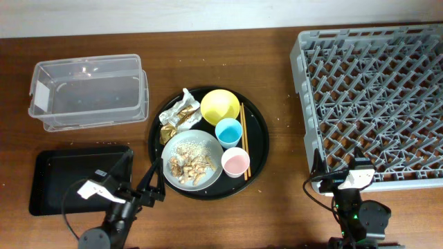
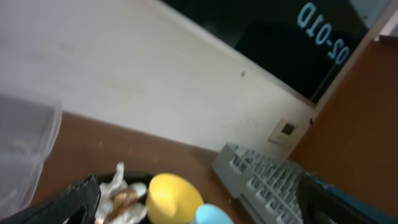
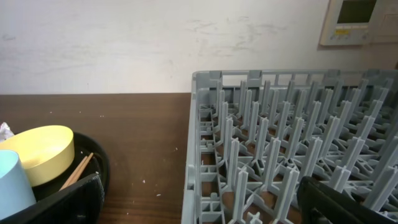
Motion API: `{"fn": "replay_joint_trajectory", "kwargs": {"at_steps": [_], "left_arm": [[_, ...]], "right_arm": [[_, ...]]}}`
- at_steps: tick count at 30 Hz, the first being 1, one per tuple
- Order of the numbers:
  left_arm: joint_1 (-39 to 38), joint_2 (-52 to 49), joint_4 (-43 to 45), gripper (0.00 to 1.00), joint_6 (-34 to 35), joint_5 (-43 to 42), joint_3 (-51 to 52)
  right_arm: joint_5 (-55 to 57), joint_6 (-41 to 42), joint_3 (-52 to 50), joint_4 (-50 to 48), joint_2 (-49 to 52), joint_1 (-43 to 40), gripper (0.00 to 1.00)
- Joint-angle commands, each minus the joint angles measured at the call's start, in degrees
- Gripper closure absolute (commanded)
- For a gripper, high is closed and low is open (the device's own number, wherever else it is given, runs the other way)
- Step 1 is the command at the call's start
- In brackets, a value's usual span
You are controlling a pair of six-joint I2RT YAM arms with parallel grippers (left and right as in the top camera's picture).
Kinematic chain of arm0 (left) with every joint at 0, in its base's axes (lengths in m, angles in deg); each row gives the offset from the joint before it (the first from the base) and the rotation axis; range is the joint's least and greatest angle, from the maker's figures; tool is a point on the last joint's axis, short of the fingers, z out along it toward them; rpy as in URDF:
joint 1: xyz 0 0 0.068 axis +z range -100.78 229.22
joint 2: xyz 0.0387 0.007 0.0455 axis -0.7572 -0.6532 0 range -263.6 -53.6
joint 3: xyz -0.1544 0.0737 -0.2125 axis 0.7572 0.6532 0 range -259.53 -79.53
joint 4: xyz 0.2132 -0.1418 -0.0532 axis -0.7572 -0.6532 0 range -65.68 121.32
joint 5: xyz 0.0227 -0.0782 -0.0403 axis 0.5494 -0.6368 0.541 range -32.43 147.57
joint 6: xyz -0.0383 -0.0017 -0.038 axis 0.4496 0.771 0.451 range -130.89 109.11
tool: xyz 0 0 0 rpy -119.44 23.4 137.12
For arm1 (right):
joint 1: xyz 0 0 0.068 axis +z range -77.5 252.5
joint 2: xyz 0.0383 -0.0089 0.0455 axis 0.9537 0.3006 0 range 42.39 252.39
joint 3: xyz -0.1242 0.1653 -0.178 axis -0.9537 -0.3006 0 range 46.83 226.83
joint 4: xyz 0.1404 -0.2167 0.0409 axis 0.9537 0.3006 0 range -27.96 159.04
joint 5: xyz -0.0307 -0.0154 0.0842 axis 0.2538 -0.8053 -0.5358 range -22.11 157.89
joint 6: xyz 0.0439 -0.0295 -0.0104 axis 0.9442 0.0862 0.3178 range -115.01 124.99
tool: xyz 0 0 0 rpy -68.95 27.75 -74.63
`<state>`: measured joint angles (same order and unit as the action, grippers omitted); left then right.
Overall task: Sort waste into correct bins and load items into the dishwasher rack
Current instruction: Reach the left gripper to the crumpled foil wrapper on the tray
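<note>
Here we are on the brown wooden surface (image 1: 277, 69): the left jaws stand wide open and empty, hovering between the flat black rectangular tray (image 1: 62, 181) and the large round black tray (image 1: 257, 160). The right jaws are also spread wide, holding nothing, over the near edge of the large square grey plastic lattice rack (image 1: 374, 97) on the right. On the round tray sit the yellow bowl (image 1: 220, 106), the small light-blue cup (image 1: 228, 132) and the small pink cup (image 1: 235, 162), with the thin wooden chopsticks (image 1: 245, 142) lying just beside the cups. The pale grey round plate (image 1: 211, 148) carries beige-brown food scraps (image 1: 187, 164). Crumpled white-silver and gold wrappers (image 1: 178, 114) lie left of the bowl. The clear rectangular plastic box (image 1: 90, 93) stands at the far left.
</note>
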<state>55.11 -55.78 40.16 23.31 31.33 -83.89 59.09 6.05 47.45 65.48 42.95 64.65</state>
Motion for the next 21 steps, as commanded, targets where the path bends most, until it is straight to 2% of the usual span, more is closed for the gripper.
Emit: {"fn": "replay_joint_trajectory", "kwargs": {"at_steps": [1,2,3,4,6,7,8,10,12,13,14,15,19,21], "left_arm": [[-0.22,-10.86,-9.09,0.01,-6.38,1.99,-14.73],[-0.22,-21.79,-18.49,0.01,-12.9,1.86,-25.27],[-0.22,-29.97,-25.59,0.01,-14.78,0.35,-33.53],[-0.22,-34.93,-28.39,0.01,-14.75,-1.6,-38.42],[-0.22,-42.01,-27.67,0.01,-13.73,-9.77,-43.19],[-0.22,-44.48,-23.93,0.01,-13.73,-15.56,-43.6],[-0.28,-47.56,-21.7,0.01,-13.73,-17.75,-43.98],[-1.88,-52.3,-23.74,0.01,-14.84,-17.0,-47.5],[-8.37,-63.49,-43.43,0.01,-22.97,-1.03,-64.04],[-13.97,-72.26,-56.98,0.01,-26.77,13.57,-77.2],[-16.48,-76.04,-61.13,0.01,-27.26,18.34,-82.55],[-19.65,-81.24,-63.21,0.01,-27.23,21.16,-88.52],[-22.38,-88.46,-63.58,0.01,-27.23,21.14,-89.11],[-22.4,-92.59,-61.86,0.01,-27.67,25.75,-89.13]], "right_arm": [[0.46,-0.22,-0.31,0.37,-0.35,-0.37,0.02],[0.46,-0.22,-0.31,0.37,-0.35,-0.37,0.02],[0.46,-0.22,-0.31,0.37,-0.35,-0.37,0.02],[0.46,-0.22,-0.31,0.37,-0.35,-0.37,0.02],[0.46,-0.22,-0.31,0.37,-0.35,-0.37,0.02],[0.46,-0.22,-0.31,0.37,-0.35,-0.37,0.02],[0.46,-0.22,-0.31,0.37,-0.35,-0.37,0.02],[0.46,-0.22,-0.31,0.37,-0.35,-0.37,0.02],[0.46,-0.22,-0.31,0.37,-0.35,-0.37,0.02],[0.46,-0.22,-0.31,0.37,-0.35,-0.37,0.02],[0.46,-0.22,-0.31,0.37,-0.35,-0.37,0.02],[0.46,-0.22,-0.31,0.37,-0.35,-0.37,0.02],[0.46,-0.22,-0.31,0.37,-0.35,-0.37,0.02],[0.46,-0.22,-0.31,0.37,-0.35,-0.37,0.02]]}}
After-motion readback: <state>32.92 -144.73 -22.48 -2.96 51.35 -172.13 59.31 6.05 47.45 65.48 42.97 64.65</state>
